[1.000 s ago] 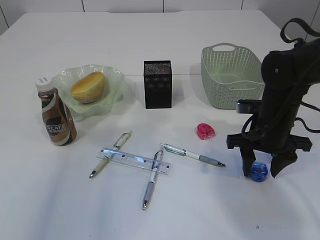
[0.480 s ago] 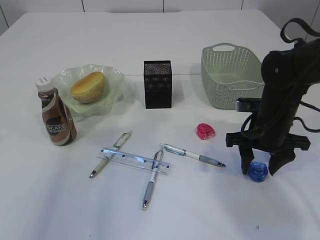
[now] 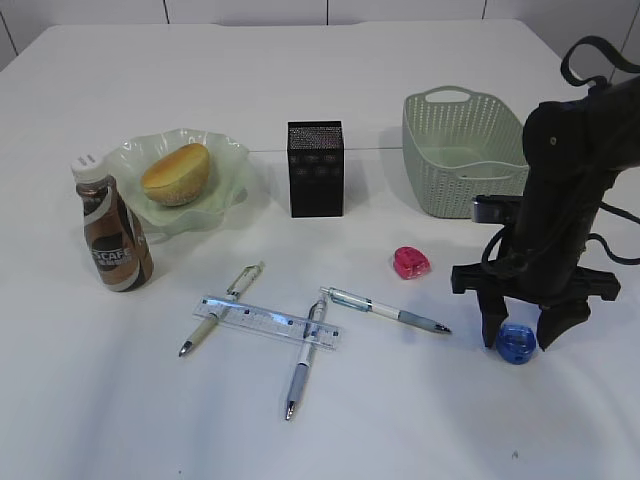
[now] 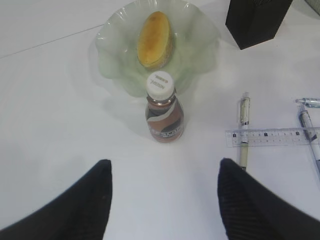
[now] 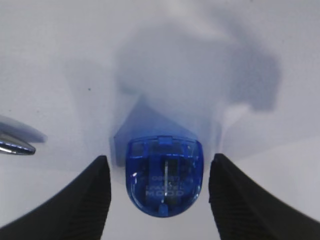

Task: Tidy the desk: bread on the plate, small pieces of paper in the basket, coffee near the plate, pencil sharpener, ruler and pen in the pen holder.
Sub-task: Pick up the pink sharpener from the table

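The blue pencil sharpener (image 3: 516,343) lies on the white tabletop (image 3: 320,60) at the right front, directly between the two fingers of the right pincer (image 3: 520,338). The right wrist view shows the sharpener (image 5: 164,182) centred in the gap, with clear tabletop on both sides of it. The right pincer (image 5: 159,200) stands wide open and holds nothing; neither finger touches the sharpener.

A small crumpled piece of pink paper lies near the middle of the tabletop, in front of the basket (image 3: 462,155). The basket stands at the right rear. The black mesh pen holder (image 3: 315,168) stands upright at the centre rear.

The bread (image 3: 177,173) rests on the green ruffled plate (image 3: 228,160) at the left. The coffee bottle (image 3: 111,226) stands upright just beside the plate, at its front left edge.

Three pens lie at the centre front:
- left pen (image 3: 222,307), passing under the ruler;
- middle pen (image 3: 305,358), crossing the ruler;
- right pen (image 3: 386,310), apart from the ruler.

The clear ruler (image 3: 268,321) lies across the left and middle pens.

The left pincer (image 4: 162,200) is wide open and empty, above the tabletop in front of the coffee bottle (image 4: 163,108).
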You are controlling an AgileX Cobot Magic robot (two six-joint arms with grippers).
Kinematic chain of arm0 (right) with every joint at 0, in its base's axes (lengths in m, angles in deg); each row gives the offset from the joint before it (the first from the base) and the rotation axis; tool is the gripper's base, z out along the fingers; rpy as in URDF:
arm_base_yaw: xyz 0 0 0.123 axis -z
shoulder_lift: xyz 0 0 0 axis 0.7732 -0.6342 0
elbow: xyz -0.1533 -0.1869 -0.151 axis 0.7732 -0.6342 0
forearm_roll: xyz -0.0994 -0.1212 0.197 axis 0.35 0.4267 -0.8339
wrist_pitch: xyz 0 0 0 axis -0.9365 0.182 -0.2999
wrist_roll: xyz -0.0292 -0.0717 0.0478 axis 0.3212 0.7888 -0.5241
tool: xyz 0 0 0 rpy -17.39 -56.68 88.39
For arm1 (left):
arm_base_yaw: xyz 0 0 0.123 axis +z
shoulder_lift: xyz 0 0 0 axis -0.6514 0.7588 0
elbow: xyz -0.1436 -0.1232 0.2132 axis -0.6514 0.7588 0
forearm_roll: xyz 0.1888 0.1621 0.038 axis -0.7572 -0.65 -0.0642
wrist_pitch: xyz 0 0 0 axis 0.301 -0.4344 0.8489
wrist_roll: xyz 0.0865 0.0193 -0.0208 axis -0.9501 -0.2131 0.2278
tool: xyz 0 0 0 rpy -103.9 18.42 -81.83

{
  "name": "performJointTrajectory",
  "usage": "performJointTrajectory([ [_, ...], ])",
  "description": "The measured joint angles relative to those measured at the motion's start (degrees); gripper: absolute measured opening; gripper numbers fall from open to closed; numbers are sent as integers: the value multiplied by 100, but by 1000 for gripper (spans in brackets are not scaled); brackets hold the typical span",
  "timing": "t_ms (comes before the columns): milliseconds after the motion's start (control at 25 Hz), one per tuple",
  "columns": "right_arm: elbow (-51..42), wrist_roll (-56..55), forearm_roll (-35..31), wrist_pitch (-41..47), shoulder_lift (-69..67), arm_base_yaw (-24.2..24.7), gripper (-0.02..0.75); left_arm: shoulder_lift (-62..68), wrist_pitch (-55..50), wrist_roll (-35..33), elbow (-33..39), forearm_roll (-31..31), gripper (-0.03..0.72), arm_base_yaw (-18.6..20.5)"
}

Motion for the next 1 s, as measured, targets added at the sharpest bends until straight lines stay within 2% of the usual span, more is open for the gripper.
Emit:
performJointTrajectory([
  [1000, 0, -33, 48, 10, 0, 0, 485, 0, 0, 0, 0, 0, 466, 0],
])
